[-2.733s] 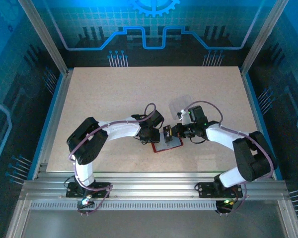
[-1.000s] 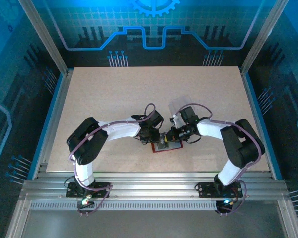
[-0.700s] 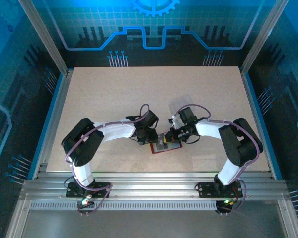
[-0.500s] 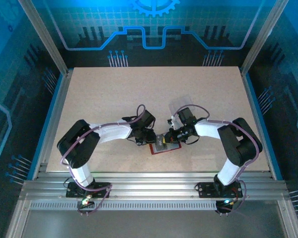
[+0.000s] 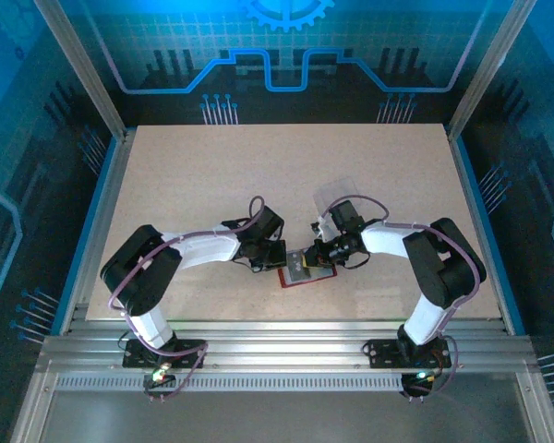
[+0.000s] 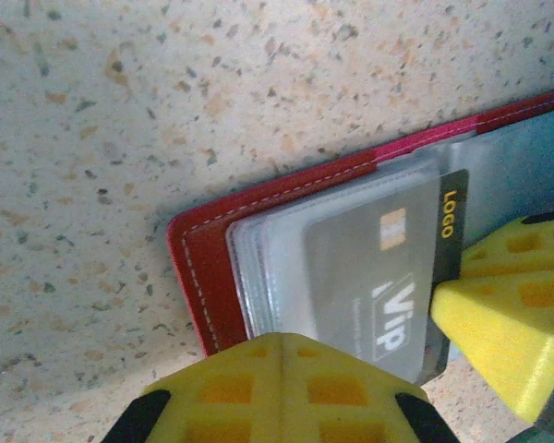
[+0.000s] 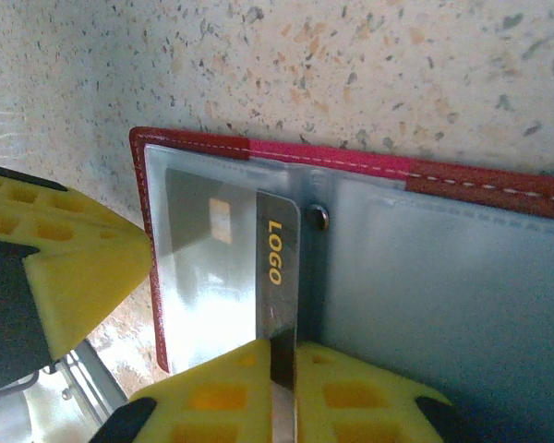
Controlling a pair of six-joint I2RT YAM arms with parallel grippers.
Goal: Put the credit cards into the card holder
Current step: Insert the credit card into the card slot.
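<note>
Our right end effector (image 7: pixel 284 388) pinches the credit card (image 7: pixel 277 249); our left end effector (image 6: pixel 277 388) is closed on the edge of the card holder (image 6: pixel 198 268). We should push slowly, keeping it flat.

Overhead view: bright, even light from above on the pale counter (image 5: pixel 212 175), short soft shadows under the arms (image 5: pixel 203 247), walls (image 5: pixel 369 46) glowing blue. Wrist views: counter grain sharp, white glare on the clear pockets of the card holder (image 7: pixel 499 192) and the credit card (image 7: pixel 282 249); the near yellow fingers (image 6: pixel 277 388) are slightly out of focus.
</note>
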